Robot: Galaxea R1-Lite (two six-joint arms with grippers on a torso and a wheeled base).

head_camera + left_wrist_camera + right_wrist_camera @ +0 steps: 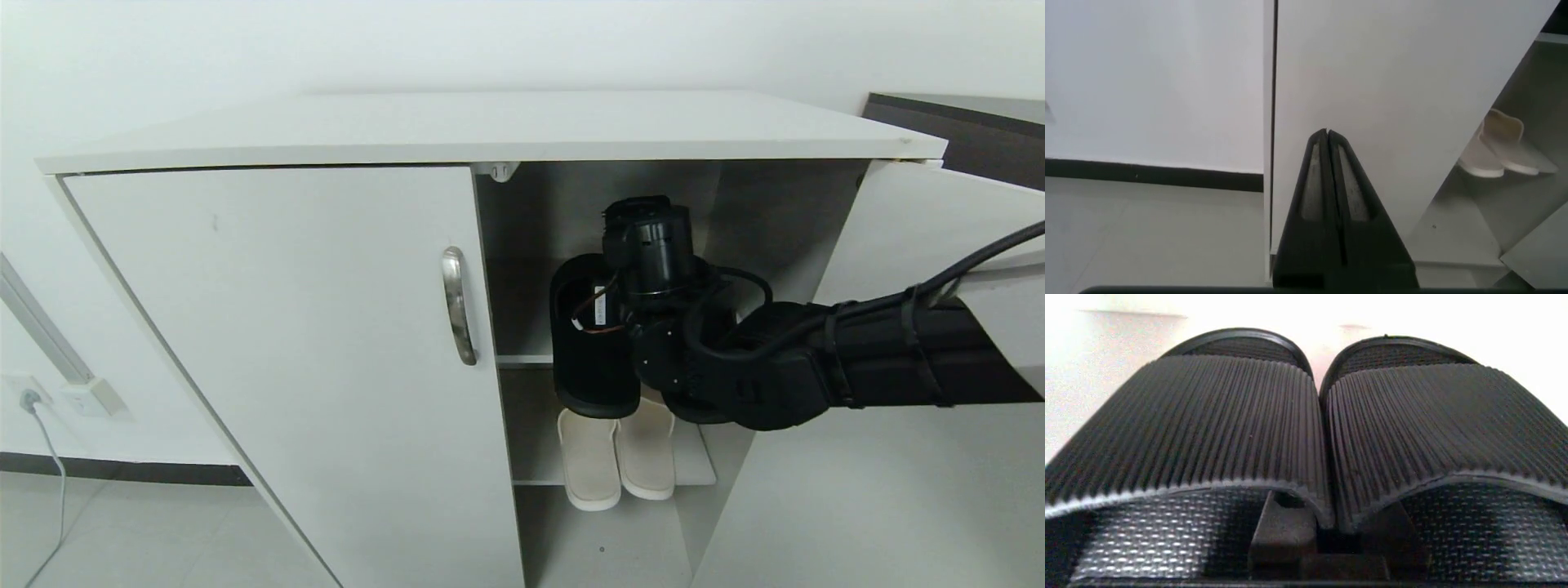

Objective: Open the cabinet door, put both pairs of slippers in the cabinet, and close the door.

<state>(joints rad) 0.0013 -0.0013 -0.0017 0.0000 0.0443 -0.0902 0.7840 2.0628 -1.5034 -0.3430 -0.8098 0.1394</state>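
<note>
A white cabinet (490, 122) stands with its left door (286, 327) closed and its right door (922, 229) swung open. My right arm reaches into the open half, and my right gripper (1327, 527) is shut on the pair of black slippers (592, 359), pinching the two inner strap edges (1323, 425) together. The black pair is held roughly level at the middle shelf (522, 359). A pair of white slippers (616, 457) lies side by side on the lower shelf, directly below. My left gripper (1327, 143) is shut with nothing in it, low in front of the closed door; the white slippers (1498, 151) lie off to its side.
The closed door carries a metal handle (459, 306) at its inner edge. A wall socket with a cable (28, 400) sits low on the left wall. Dark furniture (955, 122) stands behind the cabinet at the right. Grey floor lies in front.
</note>
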